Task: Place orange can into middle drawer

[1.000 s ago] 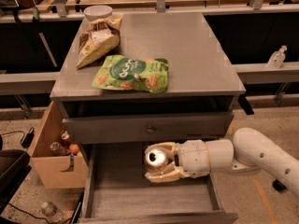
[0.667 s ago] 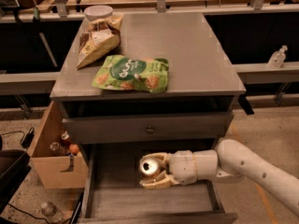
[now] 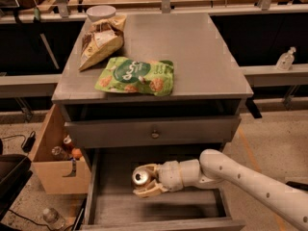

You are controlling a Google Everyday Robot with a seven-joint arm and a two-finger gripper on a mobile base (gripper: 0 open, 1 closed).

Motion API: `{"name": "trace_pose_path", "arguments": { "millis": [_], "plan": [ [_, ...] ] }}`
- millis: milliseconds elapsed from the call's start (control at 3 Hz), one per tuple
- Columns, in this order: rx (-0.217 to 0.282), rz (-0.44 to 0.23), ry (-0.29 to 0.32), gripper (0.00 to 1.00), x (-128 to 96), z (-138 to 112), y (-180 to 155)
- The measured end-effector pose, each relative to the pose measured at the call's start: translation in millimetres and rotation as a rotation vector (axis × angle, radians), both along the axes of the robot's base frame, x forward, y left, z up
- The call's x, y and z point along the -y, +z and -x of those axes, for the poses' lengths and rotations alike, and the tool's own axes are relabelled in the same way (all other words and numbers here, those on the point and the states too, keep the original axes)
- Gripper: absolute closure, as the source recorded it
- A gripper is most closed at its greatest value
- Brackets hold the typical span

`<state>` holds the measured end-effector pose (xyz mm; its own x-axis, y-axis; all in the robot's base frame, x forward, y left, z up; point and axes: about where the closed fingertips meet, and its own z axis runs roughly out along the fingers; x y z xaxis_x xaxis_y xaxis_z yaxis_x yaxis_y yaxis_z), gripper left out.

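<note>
Am holding gripper inside open middle drawer, arm reaching in from right. Fingers clamping orange can by its sides, silver top facing camera (can upright in grasp, not lying sideways). Can hanging over left-centre of drawer floor; am judging it just clear of floor from shadow beneath, not certain. Am reading step as lowering-to-place. Next move calling for: easing down until can rests, spreading fingers, backing out right without clipping knobbed drawer above.
</note>
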<state>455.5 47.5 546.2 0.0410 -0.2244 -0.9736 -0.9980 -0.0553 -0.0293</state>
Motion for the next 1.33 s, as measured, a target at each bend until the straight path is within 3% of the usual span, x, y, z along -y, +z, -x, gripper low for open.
{"name": "trace_pose_path", "arguments": {
  "millis": [333, 1000, 1333],
  "plan": [
    [-0.004, -0.029, 0.010, 1.00, -15, -13, -35],
    [-0.043, -0.167, 0.036, 1.00, -38, -15, -96],
    [-0.075, -0.152, 0.060, 1.00, -49, -10, -121]
  ]
}}
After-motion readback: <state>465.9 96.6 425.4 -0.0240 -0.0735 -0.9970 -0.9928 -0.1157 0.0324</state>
